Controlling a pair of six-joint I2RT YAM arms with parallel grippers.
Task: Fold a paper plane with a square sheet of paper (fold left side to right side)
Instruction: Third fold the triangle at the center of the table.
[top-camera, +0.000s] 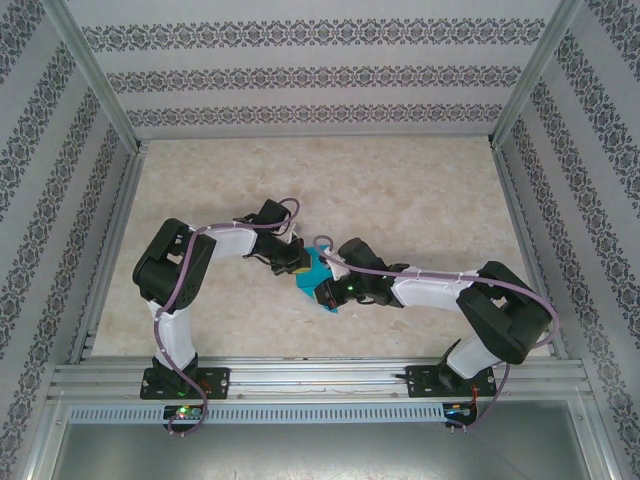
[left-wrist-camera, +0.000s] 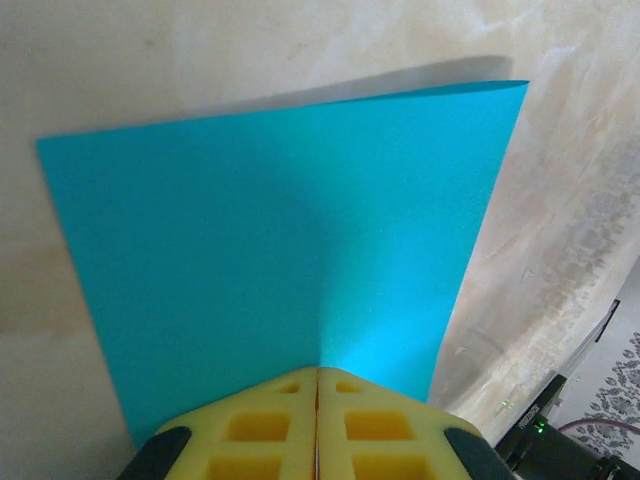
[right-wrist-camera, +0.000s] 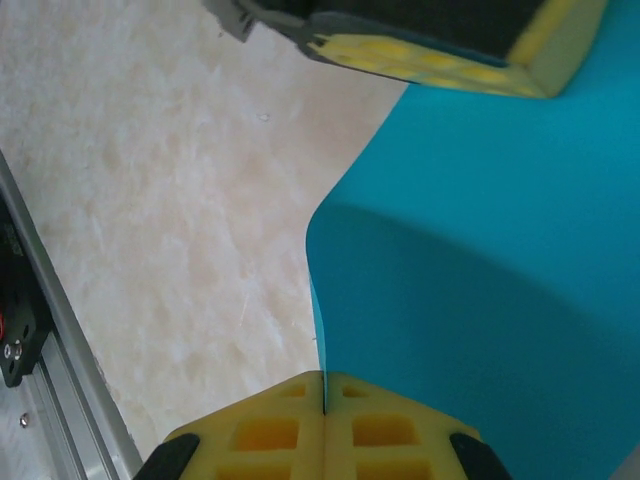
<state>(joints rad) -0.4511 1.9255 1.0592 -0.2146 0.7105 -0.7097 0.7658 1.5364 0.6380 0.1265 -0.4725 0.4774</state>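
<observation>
The square sheet of paper is teal-blue and held up off the table between both grippers, near the table's middle. In the left wrist view the sheet rises in front of the camera, bent along a soft vertical line that starts at the fingertips. My left gripper is shut on its near edge. In the right wrist view the paper curves away to the right, and my right gripper is shut on its edge. A yellow finger of the left gripper sits against the sheet at the top. In the top view, the left gripper and right gripper nearly touch.
The beige marbled tabletop stretches behind and to both sides of the arms. Patterned walls and aluminium posts enclose it. A metal rail runs along the near edge under the arm bases; part of that rail lies left of the right gripper.
</observation>
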